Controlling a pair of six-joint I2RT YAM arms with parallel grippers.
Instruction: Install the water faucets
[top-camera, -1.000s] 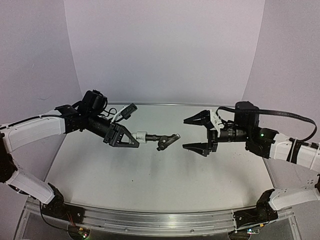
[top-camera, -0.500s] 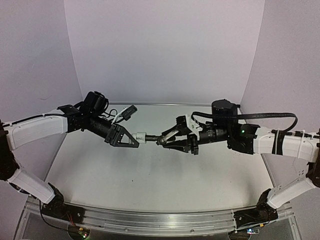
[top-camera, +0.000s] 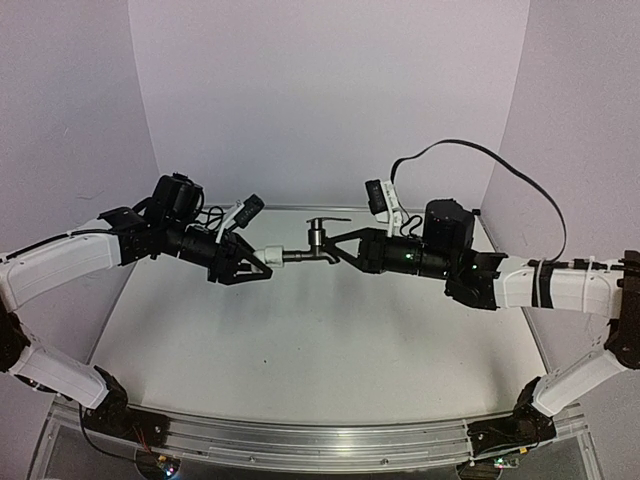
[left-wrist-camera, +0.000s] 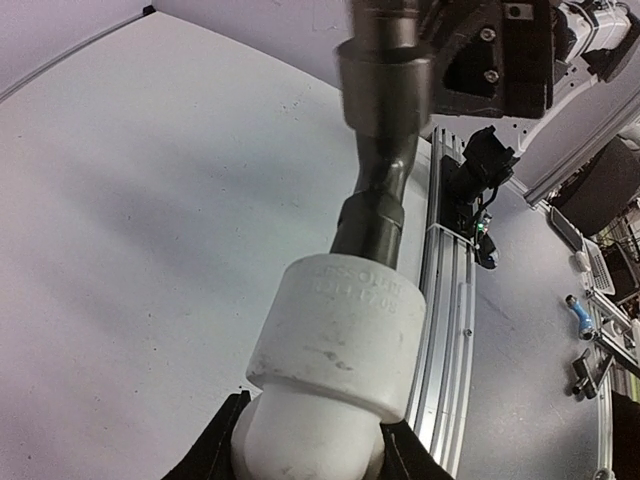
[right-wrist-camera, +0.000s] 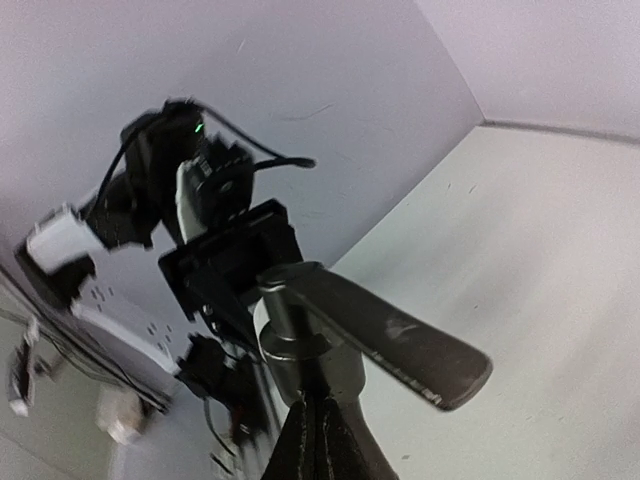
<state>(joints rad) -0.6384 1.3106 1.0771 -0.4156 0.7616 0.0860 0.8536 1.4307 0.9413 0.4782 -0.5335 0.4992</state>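
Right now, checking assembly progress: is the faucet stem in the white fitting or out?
In: the faucet stem enters the white fitting, per left wrist view.

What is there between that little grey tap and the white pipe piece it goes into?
Nothing visible. The tap meets the white fitting directly, its stem entering the fitting's mouth in the left wrist view. The left jaws are shut on the fitting, the right jaws on nothing, their tips at the tap.

place: robot lab test cell | signs: plain pale backdrop walls (top-camera: 330, 100), white table (top-camera: 300, 350), aluminium rail (top-camera: 320, 438) carrying two bolted arm bases (top-camera: 497, 436)
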